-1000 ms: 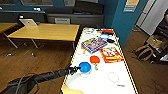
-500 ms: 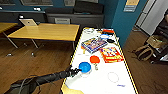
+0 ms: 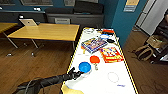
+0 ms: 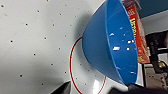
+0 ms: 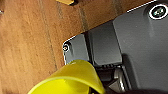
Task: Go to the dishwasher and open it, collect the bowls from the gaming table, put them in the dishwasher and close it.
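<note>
On the white gaming table (image 3: 100, 83) with its yellowish edge stand the bowls: a blue bowl (image 3: 85, 67) and, just behind it, an orange-red bowl (image 3: 94, 59). My left arm comes in from the lower left, and my left gripper (image 3: 77, 73) is at the blue bowl's near-left side. In the left wrist view the blue bowl (image 4: 110, 45) looms large over a red circle printed on the tabletop. Two dark fingertips (image 4: 62, 88) stand wide apart on either side of its lower rim. A yellow-green cup (image 5: 72, 77) shows close in the right wrist view, above wooden floor.
Two colourful game boxes (image 3: 93, 44) (image 3: 111, 54) and small items lie farther back on the gaming table. A yellow wooden table (image 3: 45, 32) with a laptop (image 3: 29, 22) stands to the left. A backpack (image 3: 143, 52) sits on the floor to the right.
My left arm has shifted slightly, keeping the gripper at the blue bowl. The bowls have stayed where they were.
</note>
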